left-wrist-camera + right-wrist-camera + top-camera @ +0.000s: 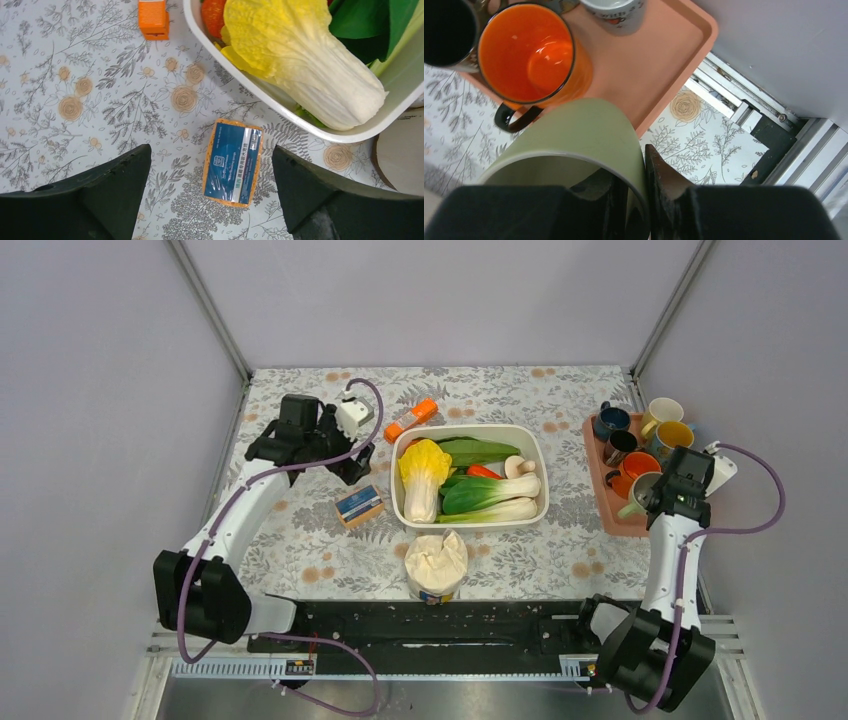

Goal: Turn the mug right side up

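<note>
Right gripper (636,172) is clamping the green mug (589,130) at its rim, one finger inside and one outside. Mug is hanging tilted, mouth toward my wrist camera, over the near corner of the pink tray (664,65), just beside the orange mug (526,50), which is showing empty. Judging I am mid-turn; next move is calling for levelling it base-down onto bare tray without knocking neighbours. Left gripper (210,162) is hovering spread wide over a blue packet (232,150). White tub (470,428) is holding cabbage (422,472) and greens.
</note>
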Tool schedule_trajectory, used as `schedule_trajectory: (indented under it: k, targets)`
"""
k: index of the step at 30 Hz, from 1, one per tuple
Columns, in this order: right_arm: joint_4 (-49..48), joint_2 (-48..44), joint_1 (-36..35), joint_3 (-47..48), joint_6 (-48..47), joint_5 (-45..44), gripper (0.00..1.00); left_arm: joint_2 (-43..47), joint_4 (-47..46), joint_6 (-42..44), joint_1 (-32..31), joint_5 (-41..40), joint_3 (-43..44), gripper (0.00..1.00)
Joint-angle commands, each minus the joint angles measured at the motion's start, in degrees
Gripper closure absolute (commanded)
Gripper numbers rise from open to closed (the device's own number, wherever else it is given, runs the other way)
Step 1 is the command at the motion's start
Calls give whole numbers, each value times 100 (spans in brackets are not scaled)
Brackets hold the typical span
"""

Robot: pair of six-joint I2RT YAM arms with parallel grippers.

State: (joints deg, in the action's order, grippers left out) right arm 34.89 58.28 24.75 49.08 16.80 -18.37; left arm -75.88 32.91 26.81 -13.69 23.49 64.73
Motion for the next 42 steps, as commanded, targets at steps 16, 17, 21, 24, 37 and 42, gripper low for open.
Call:
schedule_trajectory:
  k: [16,17,21,24,37,42]
  targets:
    - [-1620,1229,1155,129,77,556,100,-58,-202,-99,427,277,223,6]
    - [-1624,1258,1160,125,74,535,100,-60,-197,-90,429,291,209,6]
    - [-1643,1507,1167,213,84,591,100,-67,-196,-72,453,287,176,6]
    - [-1629,1732,1167,314,93,675,100,-17,-192,-55,488,279,150,6]
    - [-1489,2129,1232,481,66,719,50,77,-192,-20,566,358,78,6]
    - [-1405,2027,1227,548,7,746,47,86,-187,12,574,373,29,6]
